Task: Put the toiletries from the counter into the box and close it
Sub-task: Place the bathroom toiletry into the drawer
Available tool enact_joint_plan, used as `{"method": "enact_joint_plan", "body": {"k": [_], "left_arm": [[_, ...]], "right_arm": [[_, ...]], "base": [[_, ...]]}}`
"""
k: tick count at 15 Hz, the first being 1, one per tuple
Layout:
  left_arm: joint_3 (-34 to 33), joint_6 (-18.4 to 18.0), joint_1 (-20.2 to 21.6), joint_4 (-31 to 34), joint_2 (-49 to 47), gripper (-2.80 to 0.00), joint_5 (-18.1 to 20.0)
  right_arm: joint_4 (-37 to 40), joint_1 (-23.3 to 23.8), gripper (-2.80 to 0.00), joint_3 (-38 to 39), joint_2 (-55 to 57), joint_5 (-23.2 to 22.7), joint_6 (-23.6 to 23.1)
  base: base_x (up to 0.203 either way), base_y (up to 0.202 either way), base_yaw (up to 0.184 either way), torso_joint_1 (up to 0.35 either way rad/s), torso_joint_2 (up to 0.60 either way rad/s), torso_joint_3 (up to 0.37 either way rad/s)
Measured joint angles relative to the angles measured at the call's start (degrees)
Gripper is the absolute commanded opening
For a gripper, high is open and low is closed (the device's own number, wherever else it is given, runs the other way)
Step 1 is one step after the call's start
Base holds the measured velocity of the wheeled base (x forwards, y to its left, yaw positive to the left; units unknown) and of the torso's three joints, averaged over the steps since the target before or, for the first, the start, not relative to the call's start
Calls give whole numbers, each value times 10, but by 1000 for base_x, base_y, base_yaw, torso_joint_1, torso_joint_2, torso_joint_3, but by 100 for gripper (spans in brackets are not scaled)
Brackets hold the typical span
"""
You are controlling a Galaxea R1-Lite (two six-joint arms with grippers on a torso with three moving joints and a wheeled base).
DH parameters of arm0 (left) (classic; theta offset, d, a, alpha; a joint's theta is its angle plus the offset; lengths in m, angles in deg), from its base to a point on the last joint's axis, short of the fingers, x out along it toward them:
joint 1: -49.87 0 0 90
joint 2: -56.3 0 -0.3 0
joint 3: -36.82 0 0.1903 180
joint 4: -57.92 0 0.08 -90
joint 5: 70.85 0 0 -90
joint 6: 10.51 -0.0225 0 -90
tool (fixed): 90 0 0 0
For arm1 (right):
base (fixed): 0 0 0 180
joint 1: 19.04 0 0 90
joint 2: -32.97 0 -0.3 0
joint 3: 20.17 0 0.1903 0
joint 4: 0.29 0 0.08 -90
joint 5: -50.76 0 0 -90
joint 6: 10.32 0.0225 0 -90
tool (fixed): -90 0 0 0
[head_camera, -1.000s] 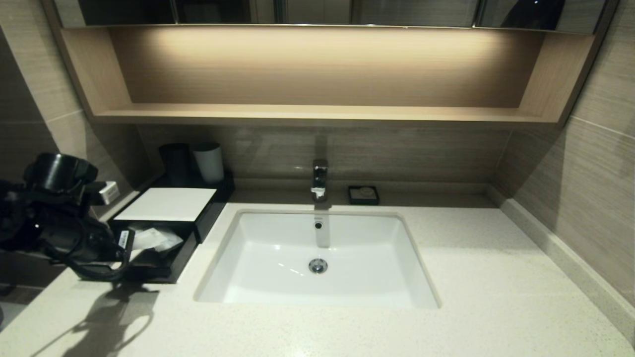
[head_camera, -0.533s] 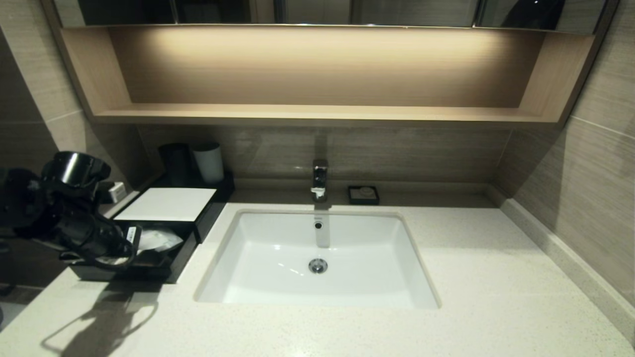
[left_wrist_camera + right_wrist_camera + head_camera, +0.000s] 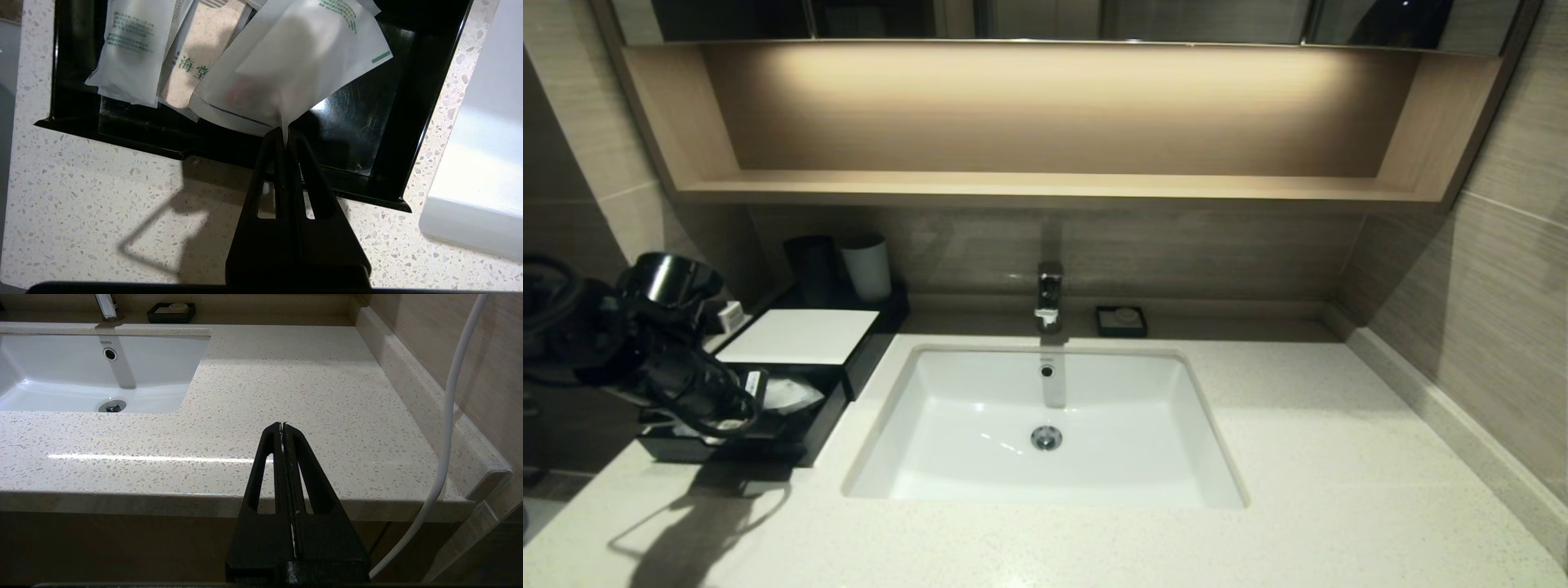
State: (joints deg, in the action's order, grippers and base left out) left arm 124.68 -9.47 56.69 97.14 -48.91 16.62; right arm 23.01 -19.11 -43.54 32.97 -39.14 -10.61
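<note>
Packing step: the left pincer (image 3: 284,132) pinches a white packet (image 3: 302,69) by its corner, dangling just ahead over the open drawer (image 3: 367,122). Next, spread the fingers to drop it in.

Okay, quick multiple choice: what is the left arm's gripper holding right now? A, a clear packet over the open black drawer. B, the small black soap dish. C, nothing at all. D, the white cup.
A: in the left wrist view the left gripper has its fingers shut on a corner of a clear packet, which hangs over the pulled-out drawer where other packets already lie.
</note>
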Motion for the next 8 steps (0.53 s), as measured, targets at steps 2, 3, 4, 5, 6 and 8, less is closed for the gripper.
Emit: {"method": "enact_joint_plan", "body": {"k": [2, 3, 4, 5, 6, 8], "left_arm": [[4, 0, -3, -1, -11, -280, 0], [8, 5, -5, -2, -17, -280, 0], [12, 9, -5, -2, -21, -280, 0], [15, 10, -8, -3, -26, -280, 0], [18, 11, -10, -3, -29, -280, 0], [20, 11, -16, -10, -36, -280, 1]], "right_arm": [[0, 0, -280, 0, 0, 0, 0], [0, 0, -280, 0, 0, 0, 0], [0, 0, -280, 0, 0, 0, 0], [0, 0, -280, 0, 0, 0, 0], [0, 0, -280, 0, 0, 0, 0], [0, 0, -280, 0, 0, 0, 1]], "base": [[0, 0, 0, 0, 0, 0], [0, 0, 0, 0, 0, 0], [0, 0, 0, 0, 0, 0], [0, 0, 0, 0, 0, 0], [0, 0, 0, 0, 0, 0], [0, 0, 0, 0, 0, 0]]}}
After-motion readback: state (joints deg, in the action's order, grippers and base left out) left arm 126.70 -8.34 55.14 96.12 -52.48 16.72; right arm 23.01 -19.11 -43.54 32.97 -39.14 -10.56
